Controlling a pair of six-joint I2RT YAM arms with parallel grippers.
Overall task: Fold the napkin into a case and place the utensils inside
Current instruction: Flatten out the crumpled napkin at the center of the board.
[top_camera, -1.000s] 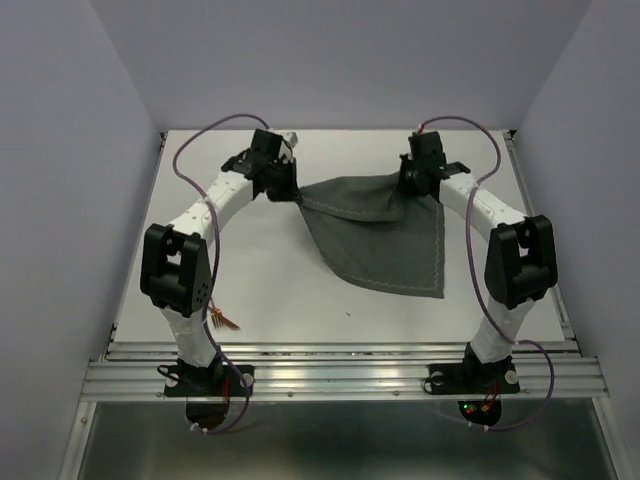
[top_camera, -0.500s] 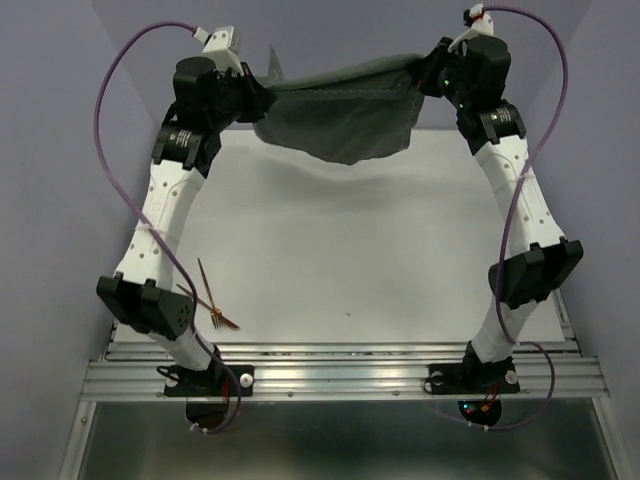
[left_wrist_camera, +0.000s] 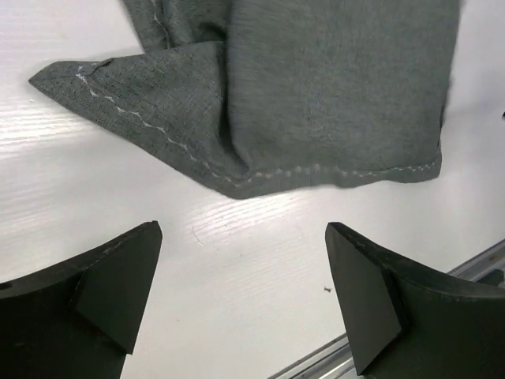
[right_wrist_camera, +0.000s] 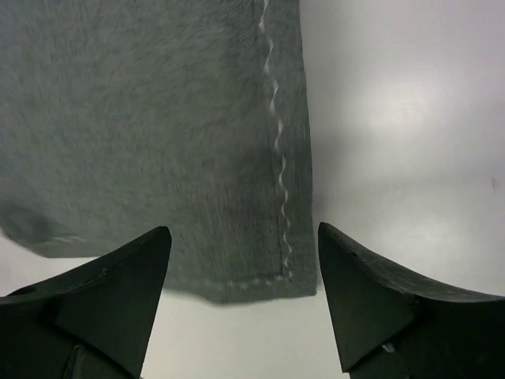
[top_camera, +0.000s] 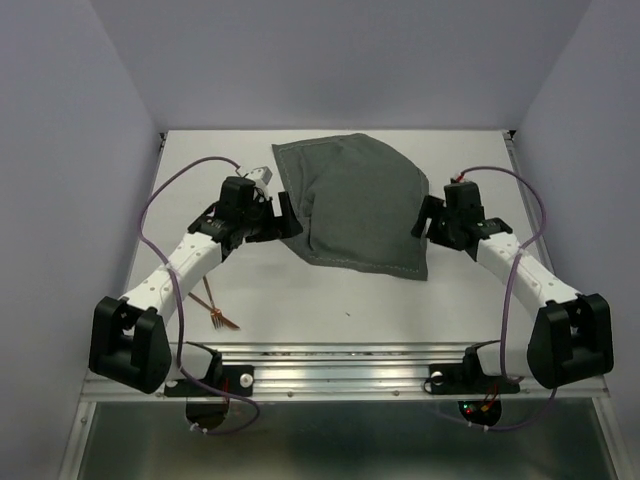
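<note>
The grey-green napkin (top_camera: pixel 355 205) lies slack on the white table (top_camera: pixel 300 295), back of centre, with one layer doubled over another. My left gripper (top_camera: pixel 290 215) stands open just off its left edge, empty. The left wrist view shows the napkin (left_wrist_camera: pixel 316 103) with its stitched hem ahead of the left gripper (left_wrist_camera: pixel 243 233), bare table between the fingers. My right gripper (top_camera: pixel 424 218) is open at the napkin's right edge. In the right wrist view the napkin (right_wrist_camera: pixel 158 118) has a hemmed corner lying below the right gripper (right_wrist_camera: pixel 244 231). The copper utensils (top_camera: pixel 218 312) lie near the front left, partly behind the left arm.
A metal rail (top_camera: pixel 340 375) runs along the table's front edge, with both arm bases on it. Pale walls close in the left, right and back. Purple cables (top_camera: pixel 165 195) loop from each arm.
Both grippers held the napkin stretched high in the air; now they have come down and forward, opened and let it go. The napkin lies on the table.
</note>
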